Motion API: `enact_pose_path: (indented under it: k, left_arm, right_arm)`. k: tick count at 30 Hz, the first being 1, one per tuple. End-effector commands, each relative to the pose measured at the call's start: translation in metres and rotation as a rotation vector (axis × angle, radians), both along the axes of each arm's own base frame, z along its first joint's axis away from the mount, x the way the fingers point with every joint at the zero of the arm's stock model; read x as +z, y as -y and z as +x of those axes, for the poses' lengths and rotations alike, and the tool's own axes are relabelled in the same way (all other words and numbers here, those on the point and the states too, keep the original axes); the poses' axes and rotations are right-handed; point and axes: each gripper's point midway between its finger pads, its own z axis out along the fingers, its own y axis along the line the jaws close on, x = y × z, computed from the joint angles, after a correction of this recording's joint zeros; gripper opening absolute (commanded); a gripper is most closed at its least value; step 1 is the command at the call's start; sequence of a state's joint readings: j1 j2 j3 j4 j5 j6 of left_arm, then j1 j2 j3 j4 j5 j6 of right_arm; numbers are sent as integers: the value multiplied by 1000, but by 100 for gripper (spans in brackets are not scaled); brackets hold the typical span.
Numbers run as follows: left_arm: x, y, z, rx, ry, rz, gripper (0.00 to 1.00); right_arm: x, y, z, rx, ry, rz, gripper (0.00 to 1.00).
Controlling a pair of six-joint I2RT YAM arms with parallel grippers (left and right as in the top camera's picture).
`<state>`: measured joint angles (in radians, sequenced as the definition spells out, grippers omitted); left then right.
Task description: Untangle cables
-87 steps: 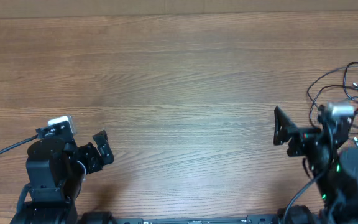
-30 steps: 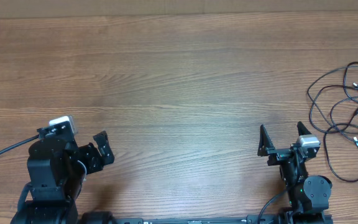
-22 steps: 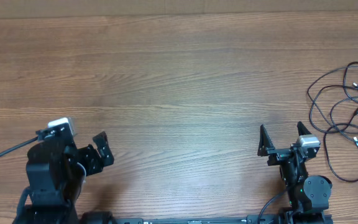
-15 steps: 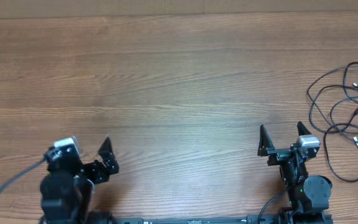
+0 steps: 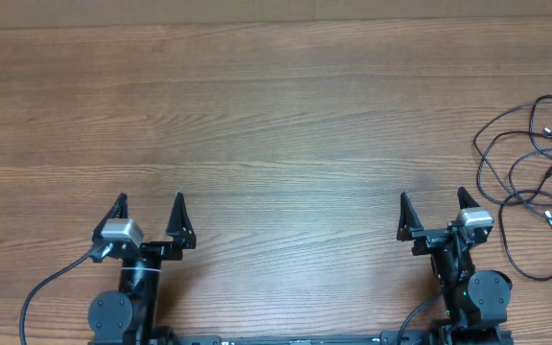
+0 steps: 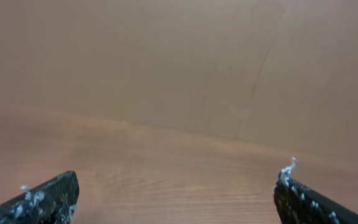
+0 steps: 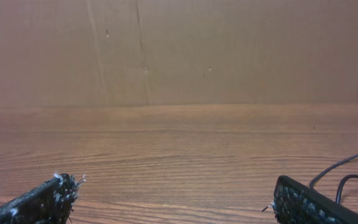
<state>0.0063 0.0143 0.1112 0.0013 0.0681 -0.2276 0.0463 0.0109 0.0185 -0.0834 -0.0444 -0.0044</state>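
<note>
The cables [image 5: 530,177] are thin black cords lying in loose overlapping loops at the table's right edge, with small plugs at their ends. Part of them shows at the lower right of the right wrist view [image 7: 347,171]. My right gripper [image 5: 437,213] is open and empty at the front right, just left of the cables and apart from them; its fingers show in the right wrist view [image 7: 173,199]. My left gripper [image 5: 149,213] is open and empty at the front left, far from the cables; its wrist view [image 6: 176,196] shows only bare wood and the cardboard wall.
The wooden table [image 5: 276,125] runs to a brown cardboard wall [image 7: 179,50] at the back. A thin black wire [image 5: 51,287] runs from the camera on the left gripper toward the front edge.
The right arm drew back from the cables to the front right, its gripper empty. The left arm then swung from its turned pose at the far left to face forward, jaws open.
</note>
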Motion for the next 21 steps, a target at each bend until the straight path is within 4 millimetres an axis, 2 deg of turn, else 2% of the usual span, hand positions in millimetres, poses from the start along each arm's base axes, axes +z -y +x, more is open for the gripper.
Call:
enact_pose_path:
  k: [1,7,12,13,21]
  left_arm:
    - [-3,6,3,-12,84,124,100]
    - [-11,10,4,-6,82,255,100]
    - [-54,2,8,14,-96,257,100]
    - [-68,3,7,5,-155,258,100]
    - [-69,3,7,5,-156,282,99]
  right_arm:
    - [-3,1,0,-5,0,-8,100]
    - [-3,1,0,-5,0,-8,100]
    - [-3,1,0,-5,0,-8,100]
    - [-3,1,0,-5,0,-8,100]
    - [-3,1,0,-4,0,-8,100]
